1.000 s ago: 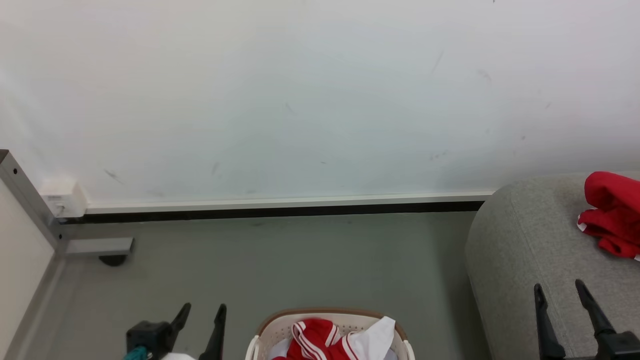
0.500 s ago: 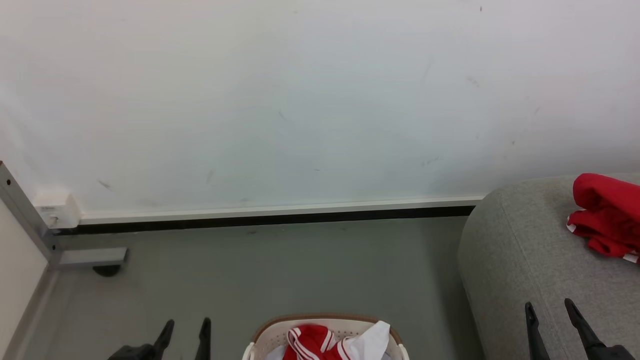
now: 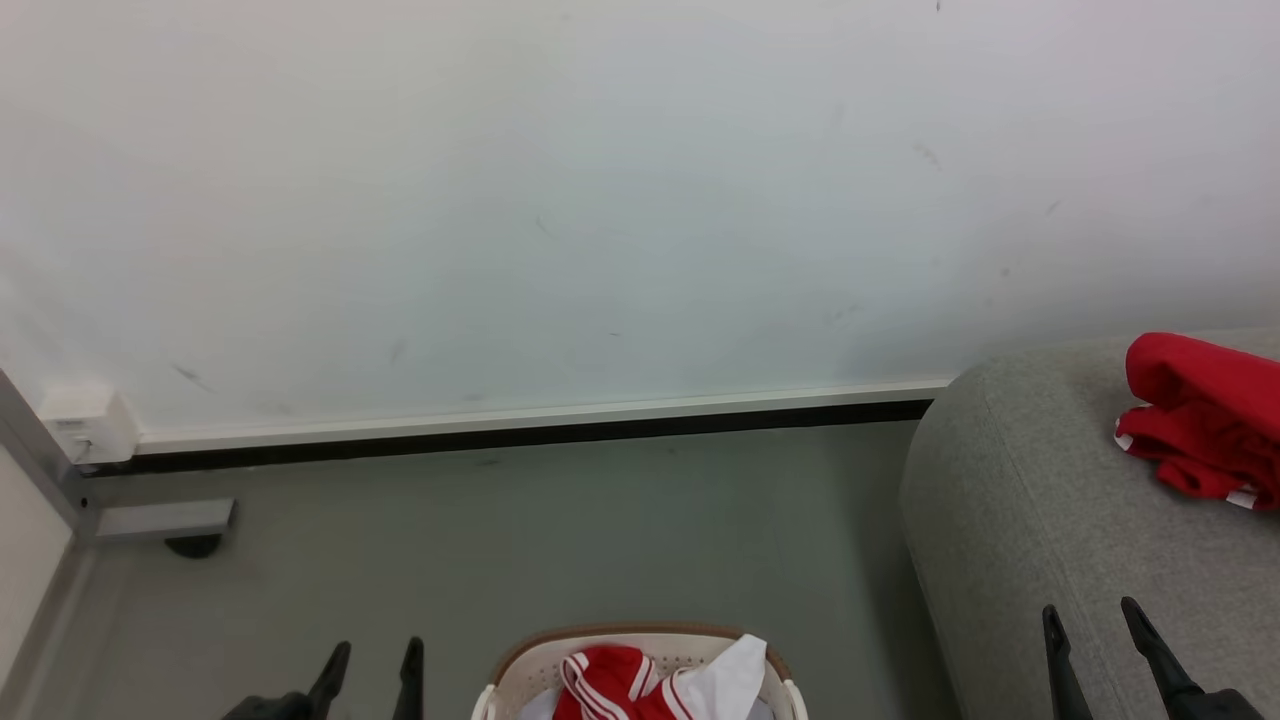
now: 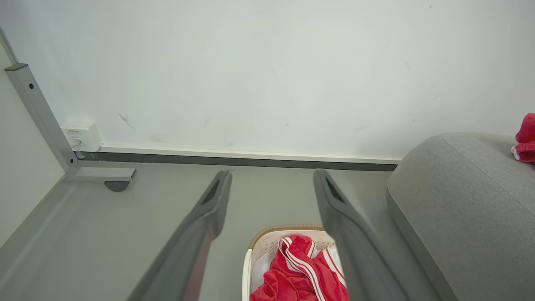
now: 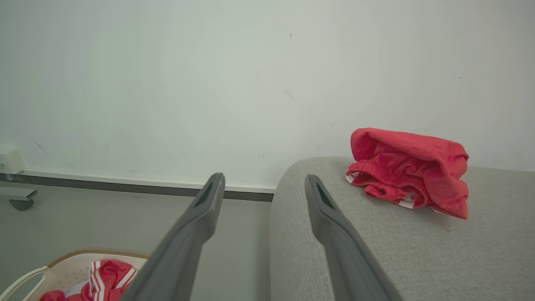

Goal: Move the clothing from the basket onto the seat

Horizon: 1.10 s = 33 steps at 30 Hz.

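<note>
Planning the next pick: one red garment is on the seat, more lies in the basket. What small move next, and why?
Probably lower the left gripper toward the basket: red clothing lies in it, the left wrist view looks straight at it between open, empty jaws, and the right gripper hangs farther off, by the seat.

Floor [image 3: 550,540]: carries the basket [image 3: 530,672], near the middle, well forward of the wall [image 3: 600,200].
In the basket: heaped clothing [image 3: 600,680].
Right of the basket, apart from it: seat [image 3: 1020,520], running back toward the wall.
On the seat, toward its wall side: one bundled garment [image 3: 1195,415].
Far left, at the wall's foot: frame foot [image 3: 165,520] on the floor, with a wall box [image 3: 85,425] above it.
</note>
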Motion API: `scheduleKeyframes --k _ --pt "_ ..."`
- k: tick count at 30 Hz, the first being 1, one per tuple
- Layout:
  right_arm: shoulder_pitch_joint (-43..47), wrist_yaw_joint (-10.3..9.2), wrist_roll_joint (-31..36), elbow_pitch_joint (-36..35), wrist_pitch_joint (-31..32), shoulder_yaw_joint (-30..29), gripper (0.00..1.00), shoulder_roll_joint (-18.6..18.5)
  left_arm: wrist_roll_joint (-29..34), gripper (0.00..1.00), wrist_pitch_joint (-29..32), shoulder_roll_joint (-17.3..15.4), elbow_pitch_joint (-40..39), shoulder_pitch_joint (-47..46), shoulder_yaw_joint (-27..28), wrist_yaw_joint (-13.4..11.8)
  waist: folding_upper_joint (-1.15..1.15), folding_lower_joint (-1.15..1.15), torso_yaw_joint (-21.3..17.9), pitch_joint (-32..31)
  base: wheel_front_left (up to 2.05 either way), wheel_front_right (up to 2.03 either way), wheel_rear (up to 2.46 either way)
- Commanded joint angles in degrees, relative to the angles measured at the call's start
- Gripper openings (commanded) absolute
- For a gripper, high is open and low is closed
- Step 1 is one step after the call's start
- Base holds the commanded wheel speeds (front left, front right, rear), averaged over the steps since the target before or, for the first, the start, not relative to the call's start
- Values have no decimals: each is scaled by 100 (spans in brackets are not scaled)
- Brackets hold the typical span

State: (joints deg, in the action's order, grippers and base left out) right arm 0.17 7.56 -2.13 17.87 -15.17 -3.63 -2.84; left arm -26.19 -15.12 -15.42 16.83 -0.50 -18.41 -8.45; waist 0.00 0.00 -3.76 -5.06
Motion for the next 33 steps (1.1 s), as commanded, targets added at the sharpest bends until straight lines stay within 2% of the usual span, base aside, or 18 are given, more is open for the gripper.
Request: scheduleKeyframes --k 1,5,10,22,26,33 --pt "-41 -15 -1 -18 4 16 100 -11 64 100 -5 24 24 66 45 38 0 0 -44 31 0 0 0" --pt "-167 -15 -20 -64 4 85 100 -11 134 100 -4 76 66 -23 77 108 0 0 -199 116 0 0 0" --pt "-338 -15 -6 -125 4 227 100 -9 188 100 -4 132 198 -116 90 183 0 0 -575 274 0 0 0" --pt "-737 -15 37 -778 4 551 100 -8 232 100 50 226 978 -651 -15 367 0 0 -1875 856 0 0 0" --pt "-895 -15 -52 -1033 5 643 100 -9 265 100 240 177 1396 -997 -61 385 0 0 -2256 1168 0 0 0" --pt "-1104 -15 -315 -1431 5 707 100 -6 491 100 890 18 2156 -1846 -327 485 0 0 -2543 1980 0 0 0"
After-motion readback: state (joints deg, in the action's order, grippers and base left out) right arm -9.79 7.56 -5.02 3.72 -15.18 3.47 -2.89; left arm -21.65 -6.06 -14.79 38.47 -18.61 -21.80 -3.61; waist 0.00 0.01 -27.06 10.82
